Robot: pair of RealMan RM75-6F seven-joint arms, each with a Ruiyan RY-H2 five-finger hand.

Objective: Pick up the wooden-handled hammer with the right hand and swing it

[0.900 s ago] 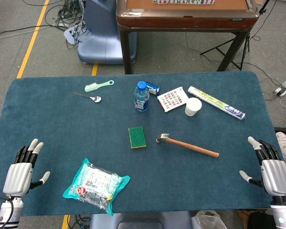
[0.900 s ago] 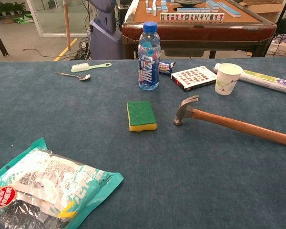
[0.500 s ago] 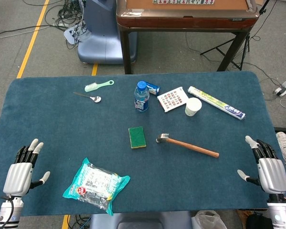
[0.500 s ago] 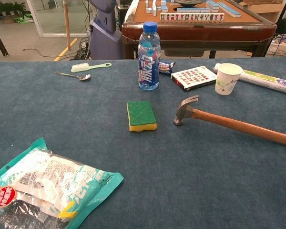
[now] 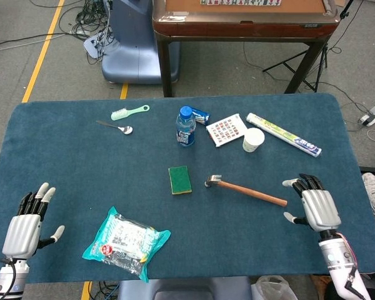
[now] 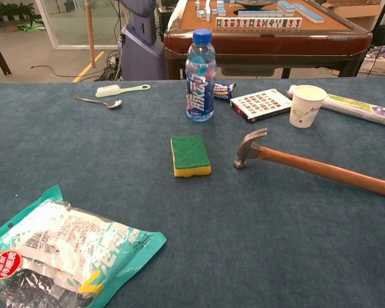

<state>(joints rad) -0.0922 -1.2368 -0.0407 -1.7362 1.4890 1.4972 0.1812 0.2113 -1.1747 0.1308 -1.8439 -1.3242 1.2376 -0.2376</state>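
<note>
hammer: flat on the blue table, near the middle, metal head toward the sponge, wooden handle pointing at the right hand; easy to reach from that side.
hammer parts: shiny grey head with a curved claw; long, smooth, brown wood handle, round like a stick.
right hand: just beside the handle's end, not touching; fingers spread, holding nothing; probably lined up for grabbing the handle, not yet done.
left hand: low at the near left edge, well apart from the hammer; fingers spread, holding nothing; likely parked out of the way.
both hands: silver backs, dark fingers with pale tips; out of sight in the chest view.
table top: soft and fuzzy like carpet, good for stopping things from sliding.
sponge: green scratchy top, yellow squishy bottom, shaped like a brick, just left of the hammer head.
bottle: upright behind the sponge, clear plastic, blue cap and label.
paper cup: white, upright, behind the handle.
snack bag: crinkly, shiny, teal edges, flat near the front.
spoon and brush: far back left, metal and pale green plastic.
</note>
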